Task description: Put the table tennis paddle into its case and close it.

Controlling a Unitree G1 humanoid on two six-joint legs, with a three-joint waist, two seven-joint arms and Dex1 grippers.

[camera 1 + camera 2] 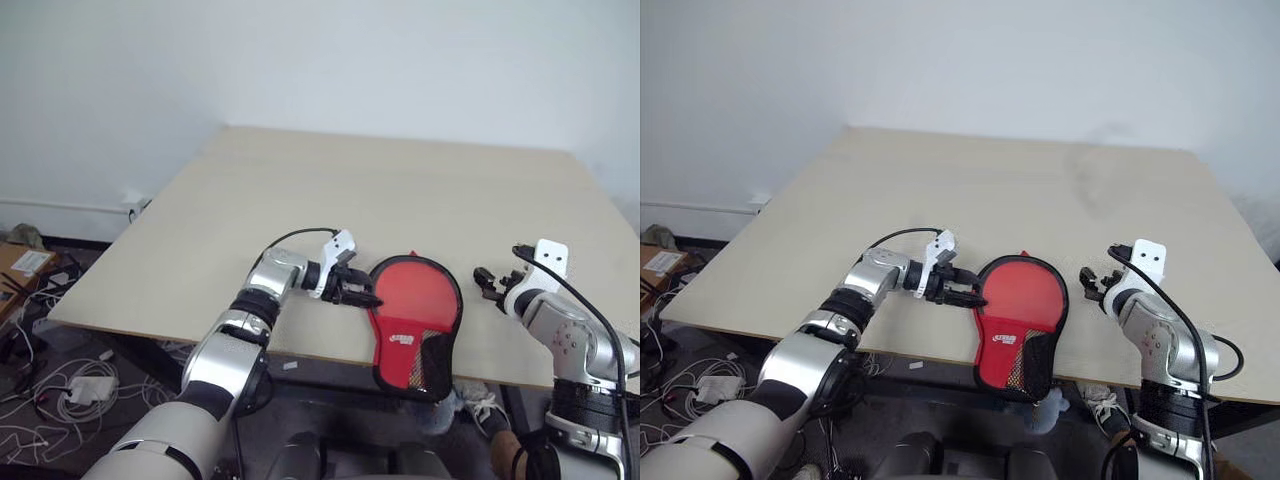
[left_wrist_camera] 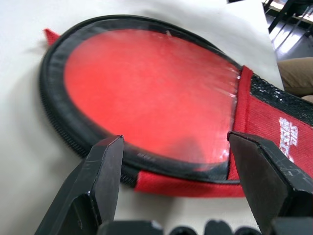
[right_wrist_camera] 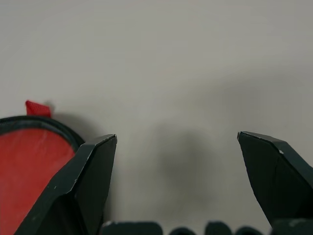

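The case (image 1: pixel 403 342) lies flat near the table's front edge, its narrow mesh end hanging over that edge. It has a black zipper rim (image 2: pixel 58 98) and a red panel with white print (image 2: pixel 281 128). Inside the rim a round red face (image 1: pixel 416 290) shows under a glossy clear cover and looks like the table tennis paddle; its handle is hidden. My left gripper (image 1: pixel 362 292) is open at the case's left side, its fingertips (image 2: pixel 110 152) low beside the rim. Open and empty, my right gripper (image 1: pixel 488 283) hovers over bare table just right of the case (image 3: pixel 29 161).
The light wooden table (image 1: pixel 400 190) stretches far back to a white wall, with bare surface on both sides of the case. Cables and cardboard boxes (image 1: pixel 40 330) litter the floor to the left of the table.
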